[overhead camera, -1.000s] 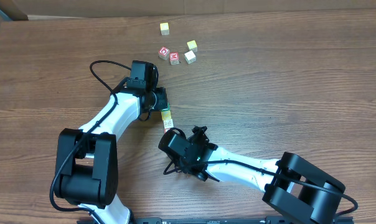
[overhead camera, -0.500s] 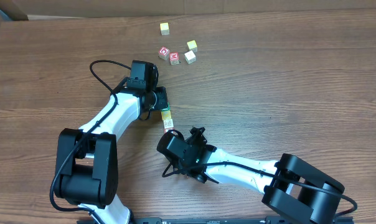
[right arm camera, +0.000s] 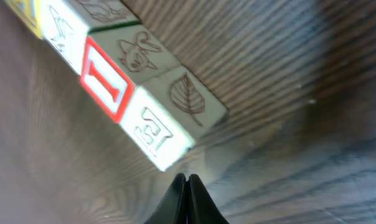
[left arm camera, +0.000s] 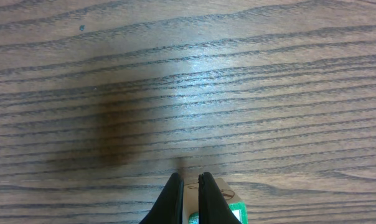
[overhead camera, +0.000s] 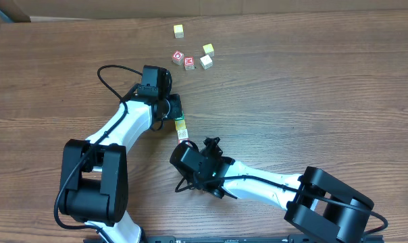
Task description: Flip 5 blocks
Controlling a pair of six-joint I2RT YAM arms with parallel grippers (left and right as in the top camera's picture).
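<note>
The blocks (right arm camera: pixel 104 81) lie in one tight row on the table (overhead camera: pixel 312 101), long axis running between my arms: whitish end just ahead of the right gripper (right arm camera: pixel 186 179), green end beside the left gripper (left arm camera: pixel 189 177). Both grippers are pressed together, pinching nothing. I count four blocks at the right wrist, a fifth at the left; five loose cubes (overhead camera: pixel 189 63) sit well apart.

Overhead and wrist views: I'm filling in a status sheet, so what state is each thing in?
left gripper, shut, empty, beside a green-edged block.
right gripper, shut, empty, tips near the row's end.
row of blocks, lying flat, touching side by side, a red-framed "I" face showing.
loose cubes, lying scattered apart from the row, two showing red letters.
</note>
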